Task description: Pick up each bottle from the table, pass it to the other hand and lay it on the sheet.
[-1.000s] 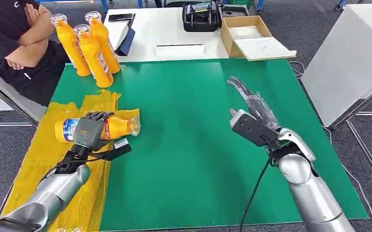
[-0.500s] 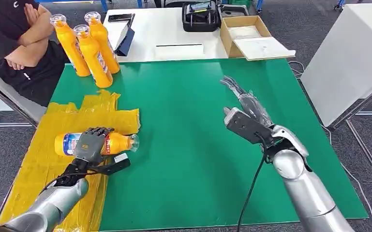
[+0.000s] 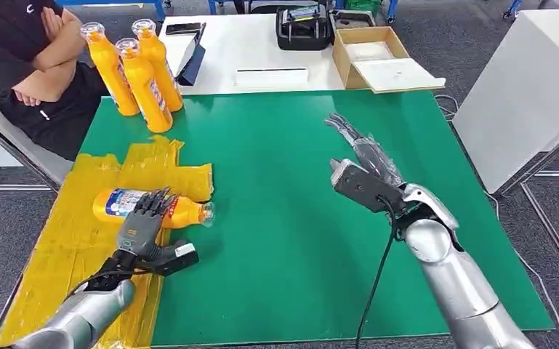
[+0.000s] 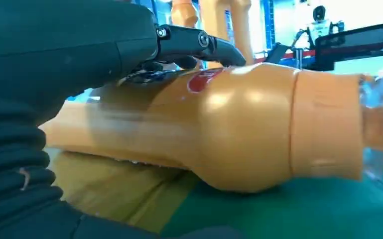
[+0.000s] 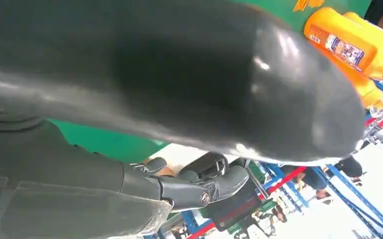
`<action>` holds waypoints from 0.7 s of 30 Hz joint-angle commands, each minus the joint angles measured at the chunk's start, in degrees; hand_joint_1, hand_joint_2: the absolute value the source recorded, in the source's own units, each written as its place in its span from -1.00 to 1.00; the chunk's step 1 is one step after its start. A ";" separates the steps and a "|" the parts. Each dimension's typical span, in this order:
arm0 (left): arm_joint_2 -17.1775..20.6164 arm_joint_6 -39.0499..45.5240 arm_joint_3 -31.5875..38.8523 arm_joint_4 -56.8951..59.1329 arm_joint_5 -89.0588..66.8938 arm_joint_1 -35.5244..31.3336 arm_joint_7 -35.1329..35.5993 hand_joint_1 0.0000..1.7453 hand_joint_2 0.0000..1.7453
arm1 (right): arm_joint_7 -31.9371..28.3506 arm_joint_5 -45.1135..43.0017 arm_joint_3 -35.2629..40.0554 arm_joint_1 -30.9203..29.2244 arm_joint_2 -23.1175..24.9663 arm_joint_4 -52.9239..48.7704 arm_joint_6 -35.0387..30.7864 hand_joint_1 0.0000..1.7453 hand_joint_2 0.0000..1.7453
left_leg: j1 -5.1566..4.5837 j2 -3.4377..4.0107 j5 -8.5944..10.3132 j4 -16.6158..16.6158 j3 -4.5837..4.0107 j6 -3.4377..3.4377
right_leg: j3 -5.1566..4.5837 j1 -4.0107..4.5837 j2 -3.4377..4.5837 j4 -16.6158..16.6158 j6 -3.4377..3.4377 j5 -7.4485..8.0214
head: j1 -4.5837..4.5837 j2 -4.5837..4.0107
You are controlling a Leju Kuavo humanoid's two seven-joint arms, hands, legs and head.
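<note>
The bottle (image 3: 153, 208) nearest the robot lies on its side on the yellow sheet (image 3: 65, 240) at the tabletop's (image 3: 283, 218) near left, its long axis running across the robot's front, base to the left and clear cap to the right, the cap end poking just past the sheet's edge onto the green. The left robot hand (image 3: 139, 225) sits at the bottle's near side, fingers (image 3: 153, 203) spread and reaching up over the body; in the left wrist view a finger (image 4: 199, 42) arches over the orange shoulder (image 4: 239, 124), apparently close above it. Whether it presses the bottle cannot be told, but the grasp looks released, so this one seems laid down. The right robot hand (image 3: 360, 163) hovers over the middle-right of the green, fingers stretched out flat, holding nothing. Three upright bottles (image 3: 134, 73) stand at the far left corner, well apart from both hands. The left robot hand is nearer them, while the right has open green before it.
</note>
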 commanded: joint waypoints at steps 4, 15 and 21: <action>0.59 -12.56 6.42 -15.96 22.23 7.14 -7.87 -1.00 -1.00 | 0.47 -0.88 -0.47 -0.03 1.59 3.30 -2.32 -1.00 -1.00 | -0.02 0.07 -0.10 -0.01 0.17 -0.12 | 0.13 -0.02 -0.03 -0.02 0.00 -0.06 | -0.02 0.00; 2.34 -31.51 11.13 -48.56 55.08 9.26 -5.85 -1.00 -1.00 | -5.54 -1.99 -4.51 2.33 7.79 8.70 -8.50 -1.00 -1.00 | 0.13 0.09 -0.09 0.12 -0.03 -0.23 | -0.05 0.13 -0.10 0.06 -0.02 -0.08 | -0.02 0.00; 0.08 -31.28 9.85 -48.69 56.83 6.75 -9.64 -1.00 -1.00 | -10.19 1.91 -5.35 4.12 9.54 7.36 -17.16 -1.00 -1.00 | 0.11 0.03 -0.01 0.01 -0.03 -0.20 | -0.06 0.11 -0.10 -0.01 -0.02 -0.05 | 0.02 0.00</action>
